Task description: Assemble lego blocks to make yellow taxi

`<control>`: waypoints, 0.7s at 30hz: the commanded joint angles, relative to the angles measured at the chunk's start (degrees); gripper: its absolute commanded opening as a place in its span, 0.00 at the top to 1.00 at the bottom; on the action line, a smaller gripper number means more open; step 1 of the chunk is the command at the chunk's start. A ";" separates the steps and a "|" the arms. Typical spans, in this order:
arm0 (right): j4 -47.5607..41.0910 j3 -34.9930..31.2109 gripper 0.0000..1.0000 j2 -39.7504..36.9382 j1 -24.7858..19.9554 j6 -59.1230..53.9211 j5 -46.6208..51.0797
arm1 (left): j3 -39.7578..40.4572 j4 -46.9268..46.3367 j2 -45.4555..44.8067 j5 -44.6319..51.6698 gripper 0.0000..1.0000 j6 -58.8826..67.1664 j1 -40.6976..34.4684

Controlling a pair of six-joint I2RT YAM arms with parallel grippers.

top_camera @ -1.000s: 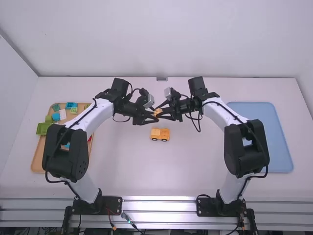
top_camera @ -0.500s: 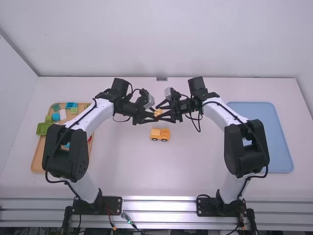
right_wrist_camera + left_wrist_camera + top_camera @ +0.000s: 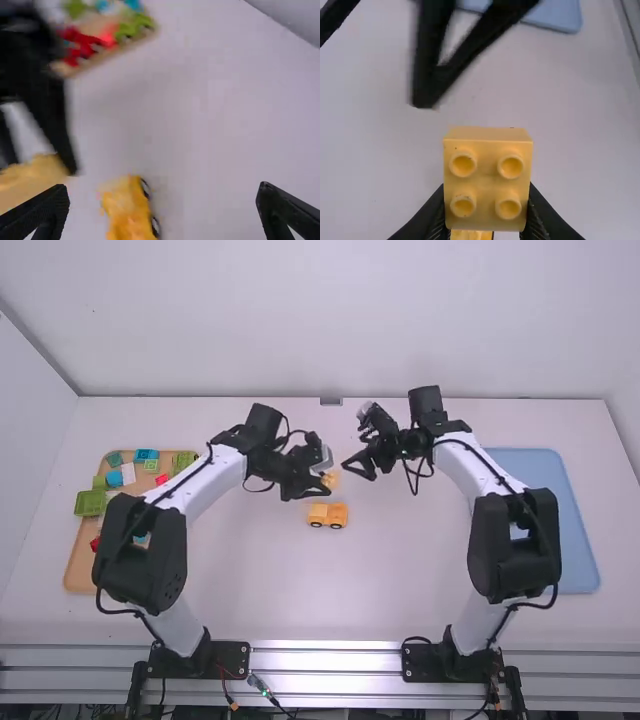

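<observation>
My left gripper [image 3: 324,486] is just beyond the taxi base in the high view; in the left wrist view the left gripper [image 3: 486,220] is shut on a yellow block [image 3: 487,177], its four studs facing the camera. The block [image 3: 331,480] partly shows at the fingertips from above. My right gripper [image 3: 357,468] is to the right of it, apart from the block; in the right wrist view the right gripper [image 3: 164,197] stands open and holds nothing. A yellow-orange wheeled base [image 3: 327,515] rests mid-table, also visible as the base [image 3: 131,210] with black wheels.
At the left lies a wooden tray [image 3: 78,569] with green, blue, red and white blocks, partly under the left arm. A blue tray [image 3: 577,540] lies at the right, partly behind the right arm. The white table [image 3: 330,590] extends between them.
The right gripper has let go of the yellow block and drawn back to the right. The left gripper has shifted slightly down with the block. The wheeled base has not moved.
</observation>
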 commanded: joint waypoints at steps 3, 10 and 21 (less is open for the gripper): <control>-1.99 0.26 0.01 -5.70 -0.61 16.31 28.09 | 0.26 3.28 0.22 -10.47 0.87 -6.49 -4.37; 4.74 -12.26 0.01 -17.09 -1.03 25.31 39.28 | 0.26 4.98 0.79 -12.22 0.84 -6.34 -7.17; 25.51 -38.45 0.01 -42.12 -0.72 35.82 49.11 | 2.25 8.55 5.92 -18.40 0.96 -11.69 -13.16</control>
